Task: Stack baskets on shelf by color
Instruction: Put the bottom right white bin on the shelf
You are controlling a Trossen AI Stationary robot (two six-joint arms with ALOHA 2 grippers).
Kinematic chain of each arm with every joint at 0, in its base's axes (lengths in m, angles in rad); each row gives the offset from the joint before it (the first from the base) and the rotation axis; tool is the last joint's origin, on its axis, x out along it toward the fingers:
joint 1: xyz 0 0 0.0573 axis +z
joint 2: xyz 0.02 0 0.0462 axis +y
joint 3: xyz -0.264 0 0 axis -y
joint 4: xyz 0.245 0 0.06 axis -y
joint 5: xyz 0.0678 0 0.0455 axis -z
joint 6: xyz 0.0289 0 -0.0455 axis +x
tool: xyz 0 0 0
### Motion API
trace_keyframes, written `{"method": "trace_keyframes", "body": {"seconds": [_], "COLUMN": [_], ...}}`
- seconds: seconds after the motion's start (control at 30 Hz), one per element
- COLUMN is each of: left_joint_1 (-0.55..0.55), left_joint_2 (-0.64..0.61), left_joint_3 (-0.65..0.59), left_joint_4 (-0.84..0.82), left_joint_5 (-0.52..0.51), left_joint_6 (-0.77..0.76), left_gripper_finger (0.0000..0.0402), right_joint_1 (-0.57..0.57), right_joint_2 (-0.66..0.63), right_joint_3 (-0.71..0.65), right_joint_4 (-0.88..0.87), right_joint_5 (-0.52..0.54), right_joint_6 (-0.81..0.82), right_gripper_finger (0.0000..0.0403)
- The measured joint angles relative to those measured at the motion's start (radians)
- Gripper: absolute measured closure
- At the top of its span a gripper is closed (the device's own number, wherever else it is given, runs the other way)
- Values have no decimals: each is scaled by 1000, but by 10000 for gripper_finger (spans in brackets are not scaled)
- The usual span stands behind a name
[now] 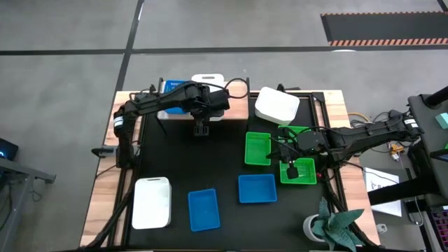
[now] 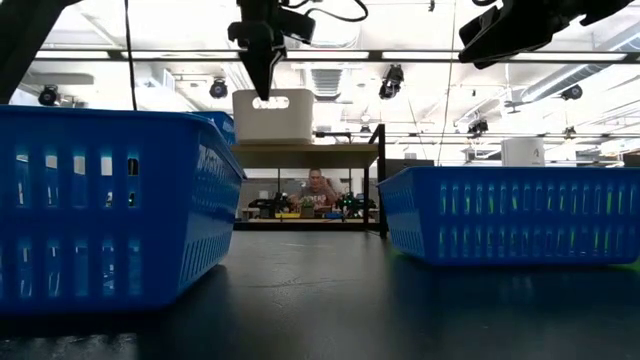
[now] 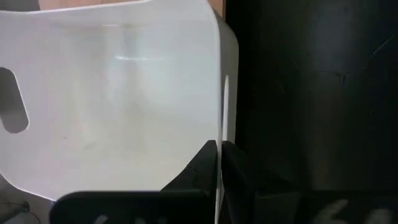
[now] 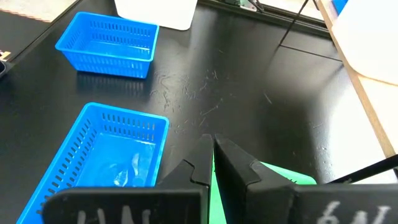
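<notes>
Two baskets found in grip at once. Saw the left gripper [image 3: 219,152] pinched tight on the thin side wall of a white basket [image 3: 112,93], one finger inside and one outside. Placed that basket on the shelf [image 2: 345,153] at the back of the worktop [image 1: 175,154], with the gripper coming down on its rim from above. Noted a blue shelf basket [image 1: 170,87] just beside it, toward the shelf's left end, and bare wood on the shelf to the white basket's right in the low view. Saw the right gripper [image 1: 289,168] closed on the left edge of a green basket [image 1: 302,173] at the worktop's right side, with a strip of green wall showing between its fingers in the wrist view; could not tell whether that basket was lifted. Found a second green basket [image 1: 257,148] just beside it on the left. Counted two blue baskets toward the front, one [image 1: 257,188] near the held green basket and another [image 1: 204,209] farther left, next to a front white basket [image 1: 152,203]. Spotted a tilted white basket [image 1: 277,105] at the back right edge. Found wide bare worktop in the centre, between the shelf and the front row.
</notes>
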Motion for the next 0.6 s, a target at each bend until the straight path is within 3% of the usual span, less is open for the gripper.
{"method": "trace_keyframes", "body": {"seconds": [0.4, 0.6], "left_joint_1": [0, 0], "left_joint_2": [0, 0], "left_joint_3": [0, 0], "left_joint_4": [5, 7], "left_joint_5": [0, -2], "left_joint_6": [0, 0], "left_gripper_finger": [400, 365], "right_joint_1": [0, 0], "right_joint_2": [0, 0], "right_joint_3": [0, 0], "right_joint_4": [0, -1], "right_joint_5": [0, 0], "right_joint_6": [0, 6], "right_gripper_finger": [394, 394]}}
